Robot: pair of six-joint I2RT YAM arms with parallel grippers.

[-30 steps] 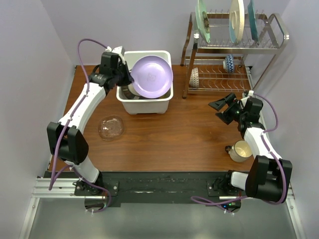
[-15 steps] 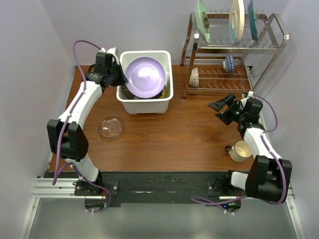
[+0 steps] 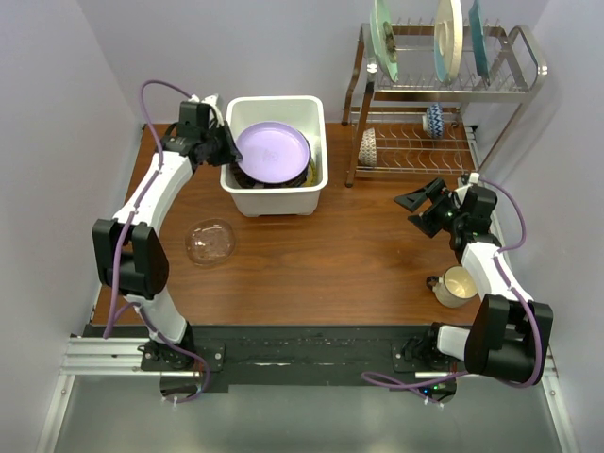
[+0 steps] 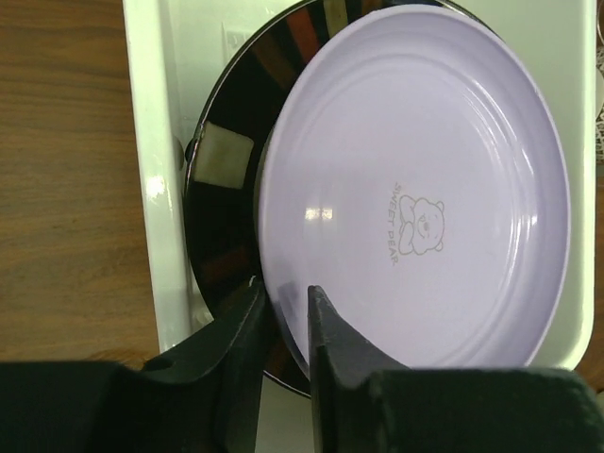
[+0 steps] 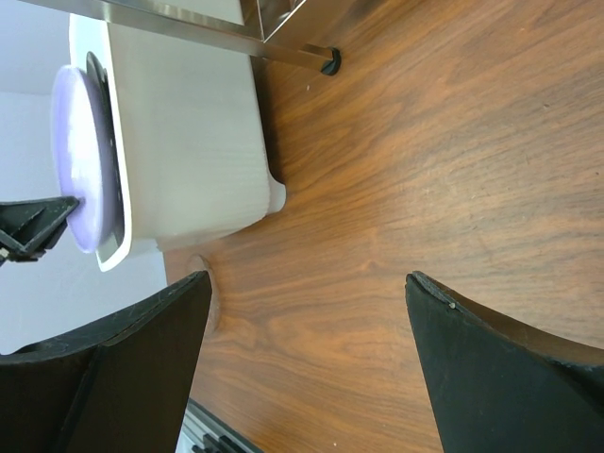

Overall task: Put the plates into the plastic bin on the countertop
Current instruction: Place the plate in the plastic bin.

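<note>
Your left gripper [image 4: 283, 307] clamps the lilac plate [image 4: 415, 189] by its rim over the bin [image 3: 274, 200]. Set it flat on the striped plate [image 4: 226, 212], then open. Jaws of right gripper [image 5: 307, 283] apart.

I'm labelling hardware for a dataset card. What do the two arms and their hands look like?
The left arm and right arm have white shells and black joints, each trailed by a purple cable. The left hand and right hand are black with two tapered fingers. No markings show.
</note>
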